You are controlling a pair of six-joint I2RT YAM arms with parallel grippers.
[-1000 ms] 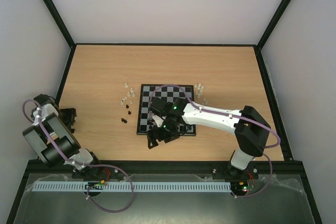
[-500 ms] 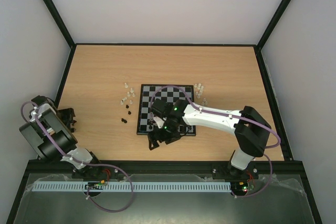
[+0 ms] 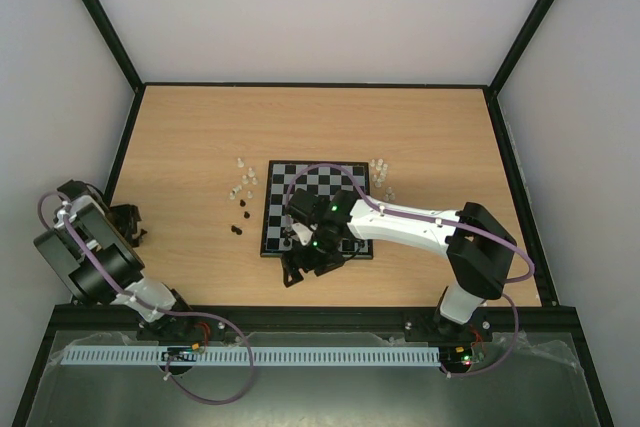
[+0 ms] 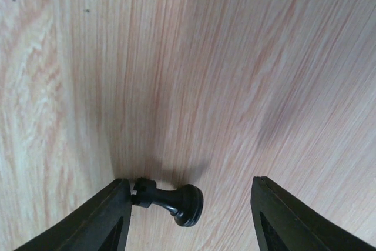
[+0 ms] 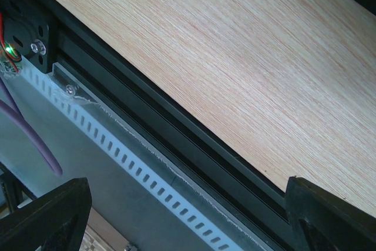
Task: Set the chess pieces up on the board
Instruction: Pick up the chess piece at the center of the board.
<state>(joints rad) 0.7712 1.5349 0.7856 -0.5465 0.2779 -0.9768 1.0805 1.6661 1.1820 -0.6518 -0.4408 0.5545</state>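
The board (image 3: 340,182) lies mid-table, its near-left part hidden under my right arm. My right gripper (image 3: 303,265) hangs over the board's near-left corner. In the right wrist view it (image 5: 187,183) is open and empty and faces the table's front edge. My left gripper (image 3: 128,224) is low at the table's far left edge. In the left wrist view it (image 4: 189,181) is wide open around a black chess piece (image 4: 171,200) lying on its side. The piece's top touches the left finger (image 4: 106,216). Loose translucent pieces (image 3: 243,181) and black pieces (image 3: 238,223) lie left of the board.
More translucent pieces (image 3: 380,171) stand by the board's far right corner. A black frame rail (image 5: 176,127) and a slotted white cable duct (image 3: 250,356) run along the table's front edge. Black posts and pale walls close in the table.
My left arm's upper links have shifted slightly left, while its gripper stays at the same spot. The right arm has hardly moved.
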